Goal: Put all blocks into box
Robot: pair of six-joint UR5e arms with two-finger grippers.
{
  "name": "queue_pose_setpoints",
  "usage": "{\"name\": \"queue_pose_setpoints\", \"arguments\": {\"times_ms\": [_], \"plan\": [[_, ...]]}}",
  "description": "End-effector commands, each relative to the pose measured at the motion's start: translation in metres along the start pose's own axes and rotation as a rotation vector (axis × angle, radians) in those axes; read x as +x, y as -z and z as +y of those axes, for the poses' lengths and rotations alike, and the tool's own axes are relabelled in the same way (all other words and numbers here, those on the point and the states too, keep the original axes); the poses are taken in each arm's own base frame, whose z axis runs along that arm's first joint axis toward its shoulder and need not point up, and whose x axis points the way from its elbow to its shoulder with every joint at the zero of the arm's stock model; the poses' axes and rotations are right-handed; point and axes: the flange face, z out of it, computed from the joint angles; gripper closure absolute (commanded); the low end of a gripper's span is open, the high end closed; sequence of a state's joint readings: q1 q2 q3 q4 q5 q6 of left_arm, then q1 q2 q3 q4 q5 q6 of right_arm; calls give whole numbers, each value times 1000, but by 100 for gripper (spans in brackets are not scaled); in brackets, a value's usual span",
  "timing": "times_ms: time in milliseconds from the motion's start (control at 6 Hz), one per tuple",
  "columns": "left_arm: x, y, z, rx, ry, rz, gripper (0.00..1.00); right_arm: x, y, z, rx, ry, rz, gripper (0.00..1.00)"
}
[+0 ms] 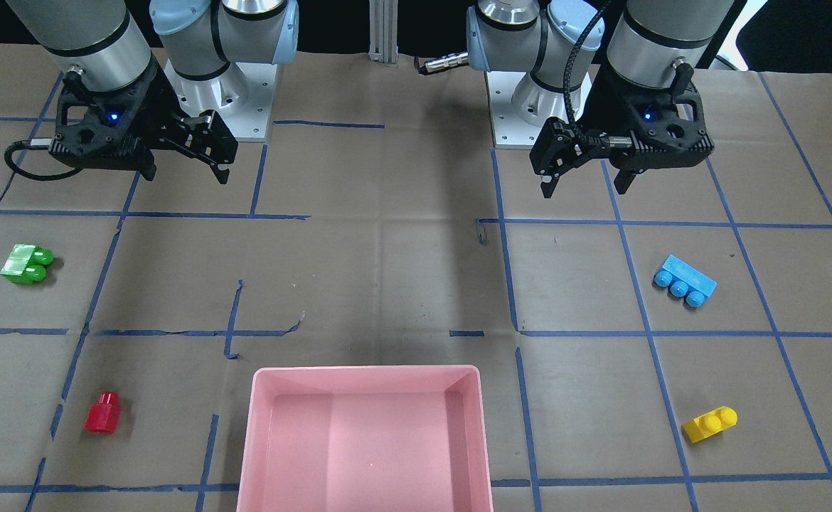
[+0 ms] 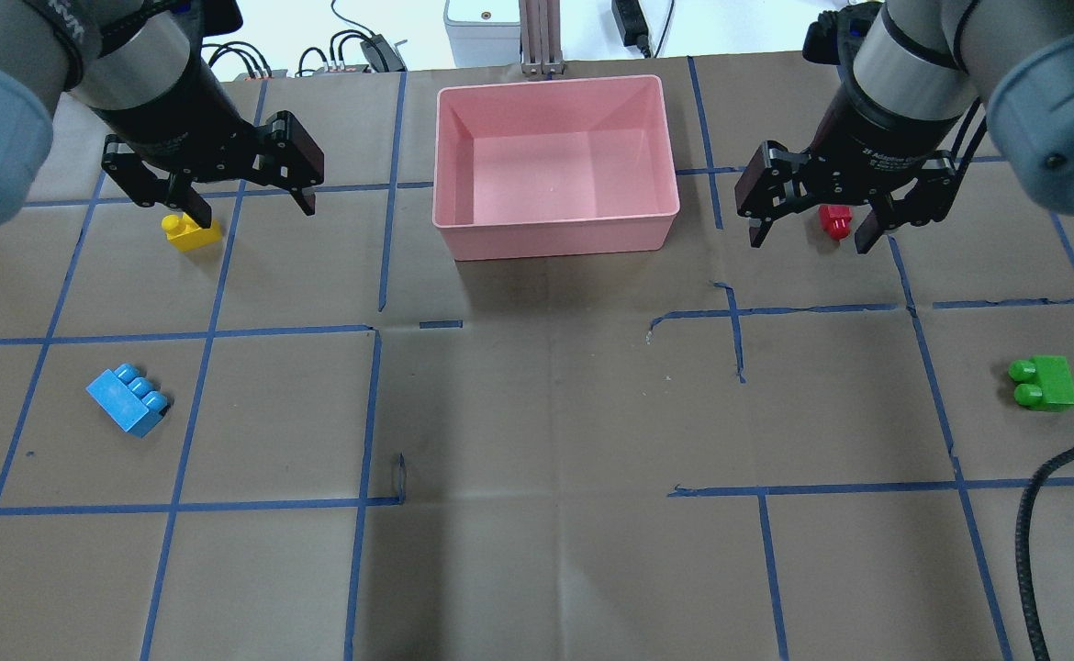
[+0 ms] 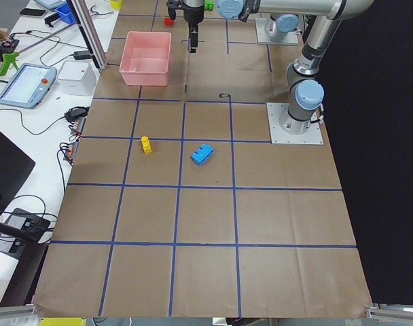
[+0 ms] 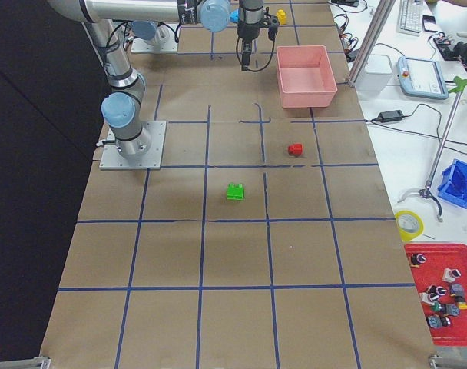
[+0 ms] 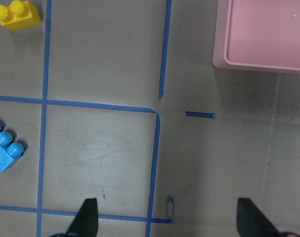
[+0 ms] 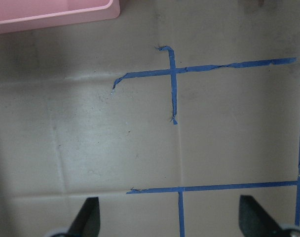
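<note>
The pink box (image 2: 555,240) stands at the far middle of the table and holds no block. The yellow block (image 2: 191,231) and light blue block (image 2: 128,399) lie on my left side. The red block (image 2: 835,220) and green block (image 2: 1042,383) lie on my right side. My left gripper (image 2: 252,207) is open and empty, held high over the table. My right gripper (image 2: 812,237) is open and empty at the same height. The left wrist view shows the yellow block (image 5: 17,15), the blue block (image 5: 4,148) and a box corner (image 5: 263,64). The right wrist view shows only the box edge (image 6: 51,17).
Brown paper with a blue tape grid covers the table (image 2: 537,413). A black cable (image 2: 1051,514) hangs at the near right. The arm bases (image 1: 231,107) stand at the robot's edge. Off the table, a tablet (image 3: 26,85) and cables lie past the box.
</note>
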State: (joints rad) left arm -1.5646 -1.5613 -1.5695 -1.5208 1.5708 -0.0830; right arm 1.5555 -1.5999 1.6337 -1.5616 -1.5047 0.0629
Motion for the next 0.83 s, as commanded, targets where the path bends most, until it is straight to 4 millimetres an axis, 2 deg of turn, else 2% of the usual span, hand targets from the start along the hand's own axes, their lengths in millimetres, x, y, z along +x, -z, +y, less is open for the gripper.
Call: {"name": "queue_pose_setpoints", "arguments": {"times_ms": [0,500,667], "plan": [[-1,-1,0,-2,0,-2,0,0,-1,0,-1,0,0,0],[-3,-1,-1,1,-6,-3,0,0,-1,0,-3,1,0,0],[-12,-5,-1,-4,-34,-6,0,1,0,0,-1,-2,0,0]]}}
